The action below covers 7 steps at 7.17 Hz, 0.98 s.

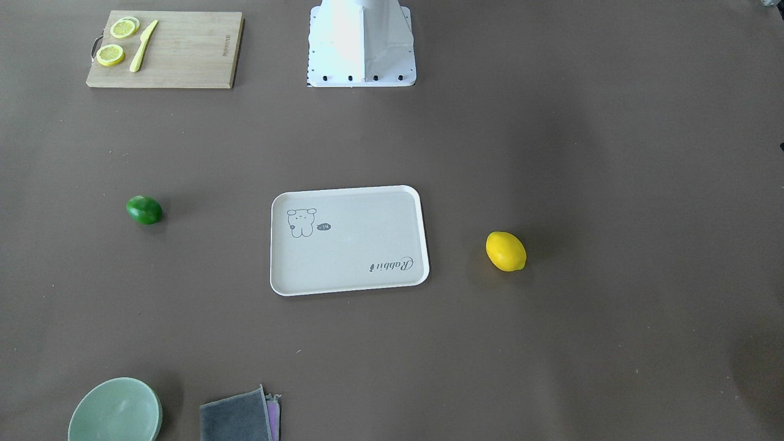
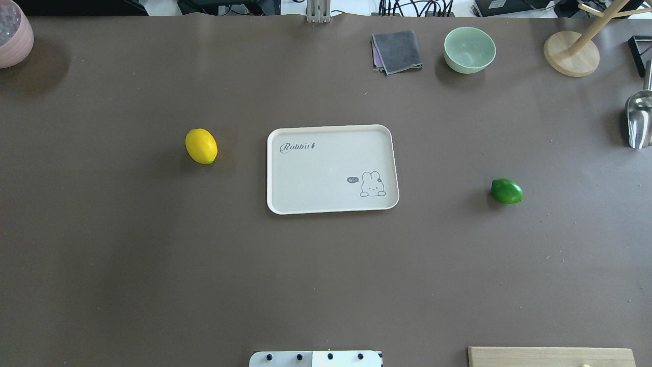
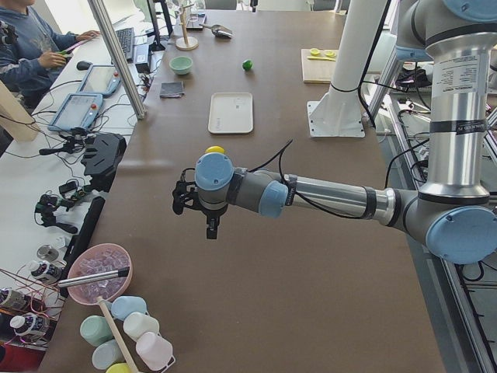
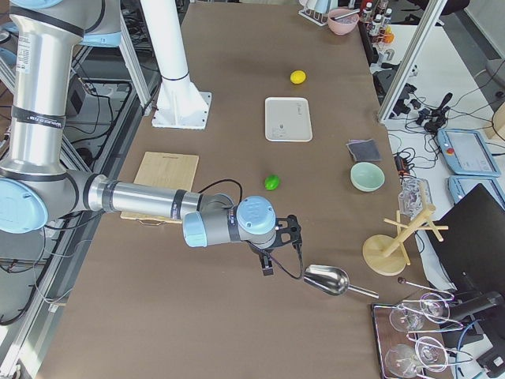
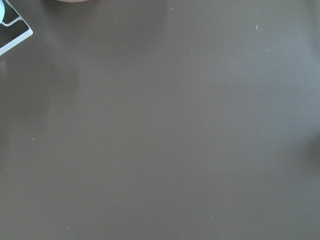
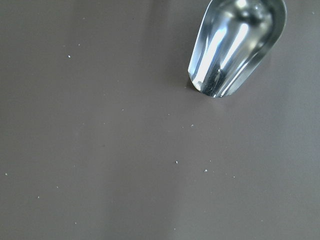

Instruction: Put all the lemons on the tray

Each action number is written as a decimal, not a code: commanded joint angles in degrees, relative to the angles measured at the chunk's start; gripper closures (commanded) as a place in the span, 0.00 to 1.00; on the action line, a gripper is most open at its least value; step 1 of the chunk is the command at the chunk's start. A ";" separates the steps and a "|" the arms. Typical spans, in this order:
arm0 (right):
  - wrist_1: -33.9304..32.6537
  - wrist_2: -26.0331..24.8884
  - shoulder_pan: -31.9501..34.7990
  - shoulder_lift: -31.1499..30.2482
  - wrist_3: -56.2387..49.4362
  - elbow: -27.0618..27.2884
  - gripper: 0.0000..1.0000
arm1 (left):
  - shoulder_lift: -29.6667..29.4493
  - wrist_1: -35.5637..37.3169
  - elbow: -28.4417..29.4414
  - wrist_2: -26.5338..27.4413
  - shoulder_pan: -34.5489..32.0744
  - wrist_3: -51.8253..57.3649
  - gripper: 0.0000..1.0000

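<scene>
The cream tray [image 2: 326, 168] lies flat at the table's middle with nothing on it. The yellow lemon [image 2: 201, 146] rests on the table on the robot's left of the tray, and also shows in the front view [image 1: 506, 251]. The green lemon [image 2: 507, 191] rests on the robot's right of the tray, and also shows in the front view [image 1: 144, 210]. My left gripper [image 3: 211, 231] hangs over bare table, well short of the yellow lemon [image 3: 215, 149]. My right gripper [image 4: 268, 268] hangs near a metal scoop, past the green lemon [image 4: 271, 182]. I cannot tell whether either is open or shut.
A wooden cutting board [image 1: 184, 55] with lemon slices and a yellow knife lies near the robot's base [image 1: 361, 49]. A green bowl [image 2: 469, 49], a grey cloth [image 2: 397, 51], a wooden stand [image 2: 570, 53], the metal scoop [image 2: 639, 120] and a pink bowl [image 2: 12, 33] line the far edge.
</scene>
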 commanded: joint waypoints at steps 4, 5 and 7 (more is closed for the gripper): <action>0.01 -0.31 0.09 0.45 0.15 -0.38 0.00 | -0.18 -2.57 0.12 0.36 0.35 0.00 0.02; 0.01 -0.49 0.17 0.45 0.15 -0.46 0.00 | -0.44 -2.66 0.72 0.54 0.26 -0.17 0.02; 0.01 -0.31 0.26 0.45 0.32 -0.46 0.00 | 0.52 -5.63 -0.16 -0.08 0.00 0.09 0.02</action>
